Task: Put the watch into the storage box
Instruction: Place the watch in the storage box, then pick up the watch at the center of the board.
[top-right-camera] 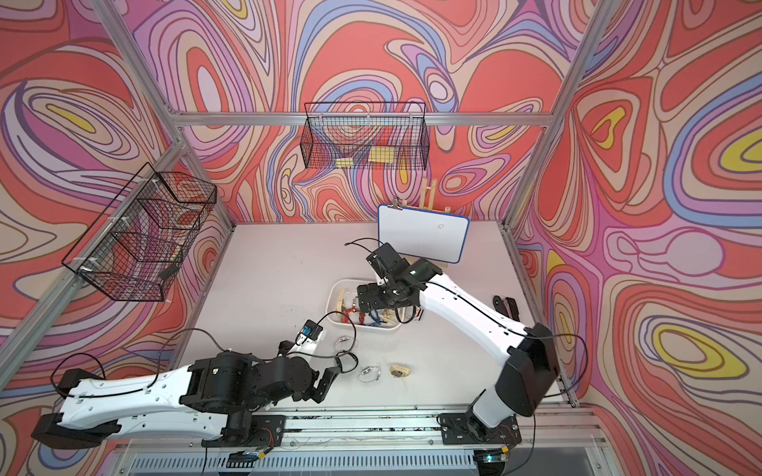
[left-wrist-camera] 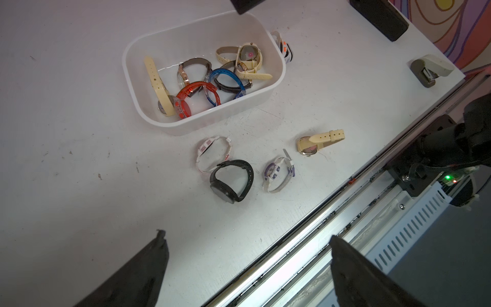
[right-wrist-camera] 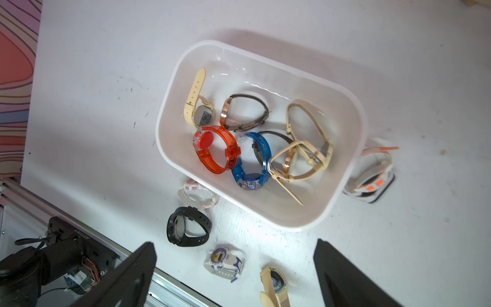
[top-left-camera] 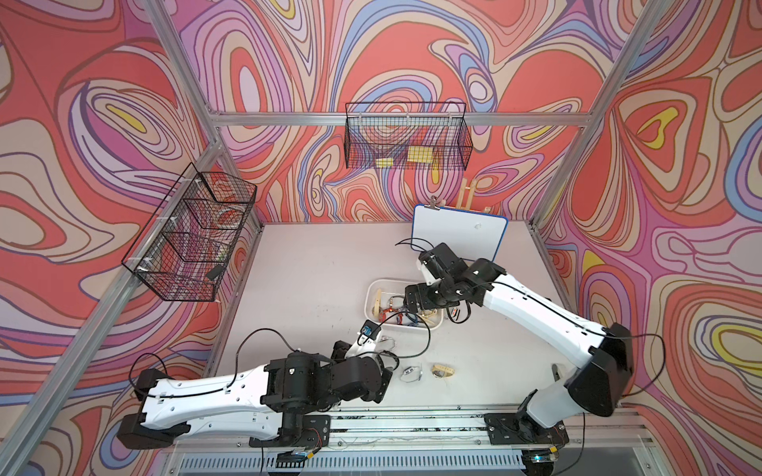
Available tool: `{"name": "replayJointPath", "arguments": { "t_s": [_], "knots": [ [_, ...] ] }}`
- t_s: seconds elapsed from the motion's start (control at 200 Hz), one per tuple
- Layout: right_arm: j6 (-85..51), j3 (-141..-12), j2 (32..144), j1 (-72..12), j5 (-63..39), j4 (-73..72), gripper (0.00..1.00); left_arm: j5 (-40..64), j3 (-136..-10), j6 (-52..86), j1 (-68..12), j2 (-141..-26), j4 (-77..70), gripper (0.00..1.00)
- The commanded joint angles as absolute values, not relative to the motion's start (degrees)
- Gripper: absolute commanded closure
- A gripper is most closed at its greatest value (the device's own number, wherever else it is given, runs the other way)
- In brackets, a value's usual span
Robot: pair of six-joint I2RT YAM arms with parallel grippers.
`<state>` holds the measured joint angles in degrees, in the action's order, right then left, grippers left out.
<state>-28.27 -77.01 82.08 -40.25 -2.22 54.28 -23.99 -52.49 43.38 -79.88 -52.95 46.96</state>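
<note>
Plainly, right gripper (right-wrist-camera: 235,242) (jaws apart) overhangs storage box (right-wrist-camera: 345,111)

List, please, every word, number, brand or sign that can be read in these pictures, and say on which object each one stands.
No text can be read for certain.
White lettering on the black arm bracket: too blurred to read.
Display of the purple-and-white watch: too small to read.
Dial of the cream watch on the table: blurred.
Small mark on the whiteboard: a scribble, no letters to make out.
</note>
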Motion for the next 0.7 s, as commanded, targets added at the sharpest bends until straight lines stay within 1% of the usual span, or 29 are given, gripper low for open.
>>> {"name": "replayJointPath", "arguments": {
  "t_s": [0.0,0.185,0.325,0.471,0.596,0.656,0.696],
  "knots": [
    [-32.15,-70.55,74.89,-39.55,0.74,55.81,0.02,-16.65,-51.35,40.26,-78.43,-54.97,39.18,0.00],
    [-40.05,-57.00,58.70,-39.55,-1.24,56.39,0.02,-9.17,-50.10,38.28,-78.12,-61.87,30.19,0.00],
    [-44.52,-50.99,47.89,-39.55,-2.12,59.52,0.02,-4.27,-49.33,37.50,-78.12,-67.64,22.52,0.00],
    [-47.11,-49.14,41.60,-39.55,-2.37,65.39,0.02,1.01,-48.25,35.45,-78.05,-72.57,13.81,0.03],
    [-48.26,-49.22,37.13,-39.55,-2.16,69.97,0.02,0.54,-48.25,34.75,-78.05,-76.49,11.73,0.07],
    [-47.11,-49.23,34.28,-39.55,-4.57,70.69,0.02,0.33,-48.59,34.22,-78.05,-78.43,11.33,0.11],
    [-46.57,-49.30,32.47,-39.58,-6.13,71.57,0.02,0.28,-48.81,33.81,-78.07,-79.70,10.91,0.11]
  ]
}}
